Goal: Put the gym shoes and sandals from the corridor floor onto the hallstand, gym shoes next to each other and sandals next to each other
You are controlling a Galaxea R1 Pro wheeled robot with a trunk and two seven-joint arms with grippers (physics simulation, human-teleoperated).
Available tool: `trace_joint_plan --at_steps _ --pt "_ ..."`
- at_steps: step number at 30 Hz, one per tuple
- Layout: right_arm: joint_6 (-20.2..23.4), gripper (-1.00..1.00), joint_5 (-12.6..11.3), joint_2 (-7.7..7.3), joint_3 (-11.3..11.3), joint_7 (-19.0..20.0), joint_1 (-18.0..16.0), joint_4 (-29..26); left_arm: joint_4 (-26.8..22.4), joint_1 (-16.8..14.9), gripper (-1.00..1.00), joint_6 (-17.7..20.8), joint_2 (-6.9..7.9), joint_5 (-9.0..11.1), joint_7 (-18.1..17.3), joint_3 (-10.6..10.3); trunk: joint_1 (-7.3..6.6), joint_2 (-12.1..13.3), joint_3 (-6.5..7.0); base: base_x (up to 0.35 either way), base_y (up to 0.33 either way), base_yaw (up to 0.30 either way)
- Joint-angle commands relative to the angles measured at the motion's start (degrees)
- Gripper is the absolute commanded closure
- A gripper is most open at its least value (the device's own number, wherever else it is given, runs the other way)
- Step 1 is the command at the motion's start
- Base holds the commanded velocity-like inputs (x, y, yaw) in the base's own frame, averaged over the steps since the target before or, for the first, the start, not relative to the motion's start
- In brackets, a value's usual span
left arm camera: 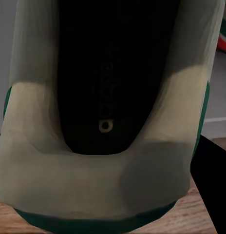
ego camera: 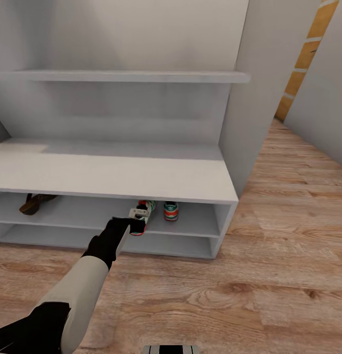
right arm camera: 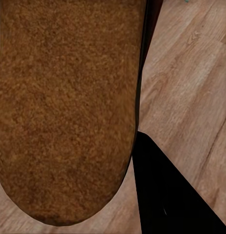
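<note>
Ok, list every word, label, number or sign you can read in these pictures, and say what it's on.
None can be read.
Gym shoe in the left gripper: faint vertical marks on its dark insole, too blurred to read.
Sandal footbed: plain.
Hallstand: unmarked.
</note>
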Motion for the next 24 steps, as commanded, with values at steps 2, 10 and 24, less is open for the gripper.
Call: trace_joint_plan --at_steps 2,10,24 --pt "0.3 1.00 0.3 -0.01 0.0 0.1 -0.1 0.0 -0.1 0.0 1.00 0.3 -0.04 -0.6 -0.6 0.2 0.01 0.0 -0.28 0.000 0.000 0.000" --pt "0.3 1.00 0.3 -0.01 0.0 0.1 -0.1 0.0 -0.1 0.0 1.00 0.3 -0.04 -0.6 -0.6 0.2 0.01 0.0 -0.28 0.000 0.000 0.000" --pt "0.3 1.00 0.3 -0.01 0.0 0.1 -0.1 0.0 0.0 0.0 1.00 0.2 -0.04 -0.6 -0.7 0.2 0.01 0.0 -0.28 0.110 -0.100 0.000"
